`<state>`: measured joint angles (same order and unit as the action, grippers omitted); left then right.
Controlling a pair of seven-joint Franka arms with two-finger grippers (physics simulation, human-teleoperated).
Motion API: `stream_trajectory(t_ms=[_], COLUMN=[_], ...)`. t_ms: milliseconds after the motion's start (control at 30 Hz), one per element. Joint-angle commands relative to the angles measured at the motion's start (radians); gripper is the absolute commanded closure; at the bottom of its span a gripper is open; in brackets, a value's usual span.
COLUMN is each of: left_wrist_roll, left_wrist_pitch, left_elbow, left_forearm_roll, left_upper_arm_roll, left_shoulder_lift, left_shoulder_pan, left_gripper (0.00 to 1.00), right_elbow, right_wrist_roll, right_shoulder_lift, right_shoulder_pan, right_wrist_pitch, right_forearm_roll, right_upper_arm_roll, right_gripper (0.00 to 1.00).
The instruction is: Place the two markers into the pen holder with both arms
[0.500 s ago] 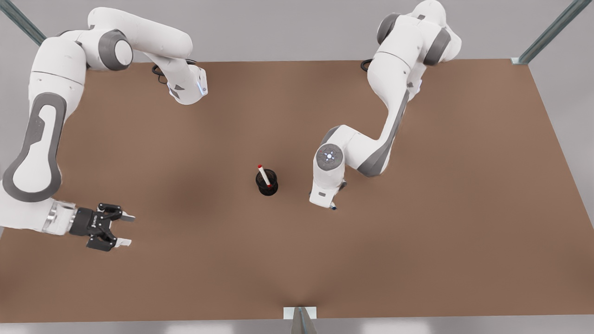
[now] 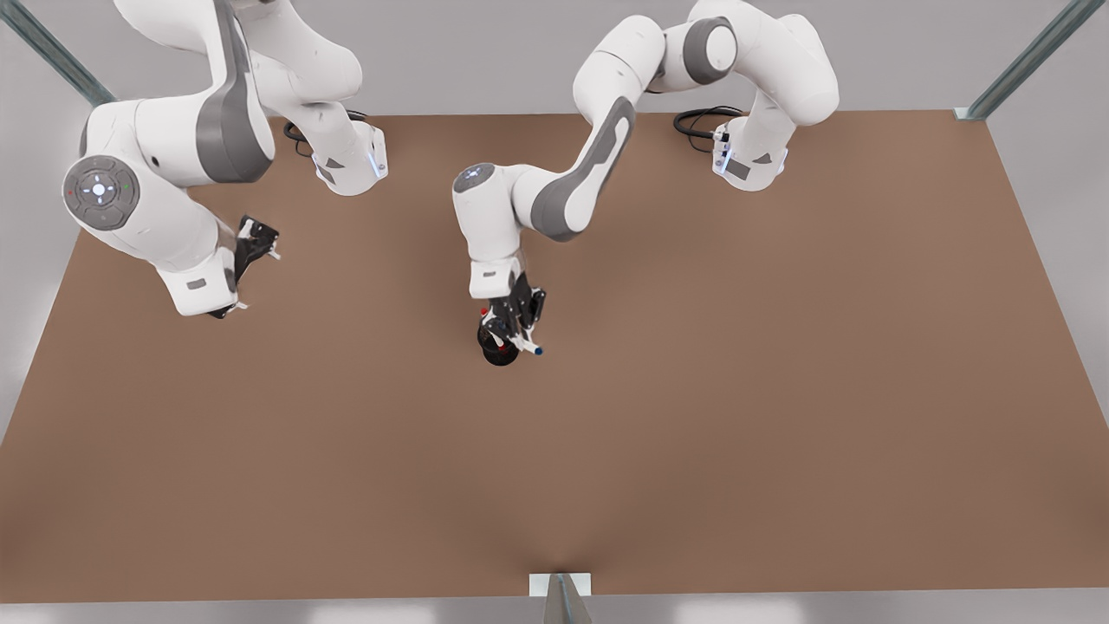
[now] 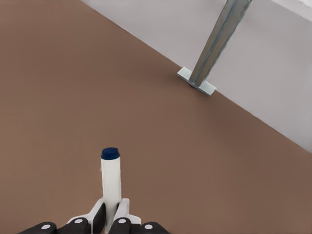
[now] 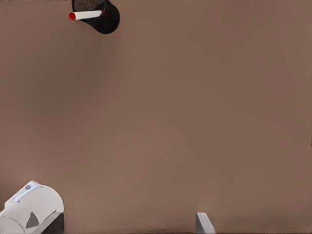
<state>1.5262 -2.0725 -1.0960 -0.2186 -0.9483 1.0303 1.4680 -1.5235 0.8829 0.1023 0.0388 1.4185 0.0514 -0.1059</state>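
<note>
A flat matte brown tabletop [image 2: 780,416] fills the scene, bordered by a pale grey floor [image 2: 1057,260] beyond its edges. Slanted grey-green metal frame posts rise from the far corners, one at the front view's left [image 2: 52,54] and one at the front view's right [image 2: 1022,61], the latter standing on a small light square foot plate [image 2: 963,113]. A third metal post with a white base plate [image 2: 560,586] stands at the middle of the near edge. Black cables [image 2: 697,121] loop on the tabletop at its far edge.
</note>
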Motion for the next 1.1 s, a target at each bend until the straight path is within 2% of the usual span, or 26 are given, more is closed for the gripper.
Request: stream_trajectory(t_ms=[0,200,367,533,1067], left_wrist_roll=[0.354,0.362,0.362,0.394,0.448], left_wrist_pitch=[-0.112,-0.089,0.049,0.032,-0.097], left_elbow=[-0.002,-0.013,-0.068,-0.061,-0.048], left_forearm_roll=[0.168,0.269,0.377,0.375,0.378], left_upper_arm_roll=[0.002,-0.001,0.0,0.04,0.04], left_shoulder_lift=[0.005,0.048,0.062,0.082,0.114], left_shoulder_pan=[0.011,0.072,0.123,0.12,0.124], left_gripper=[0.74,0.74,0.74,0.74,0.74], right_elbow=[0.002,0.006,0.045,0.048,0.077], right_wrist_roll=[-0.93,-0.895,-0.889,-0.886,-0.828], right_shoulder_lift=[0.019,0.037,0.076,0.08,0.126], right_shoulder_pan=[-0.033,-0.063,-0.1,-0.111,-0.134], right_wrist_pitch=[0.036,0.037,0.036,0.034,0.034], right_forearm_roll=[0.007,0.004,0.01,0.022,0.065], right_upper_arm_roll=[0.0,0.0,0.003,0.005,0.005], right_gripper=[0.0,0.0,0.0,0.0,0.0])
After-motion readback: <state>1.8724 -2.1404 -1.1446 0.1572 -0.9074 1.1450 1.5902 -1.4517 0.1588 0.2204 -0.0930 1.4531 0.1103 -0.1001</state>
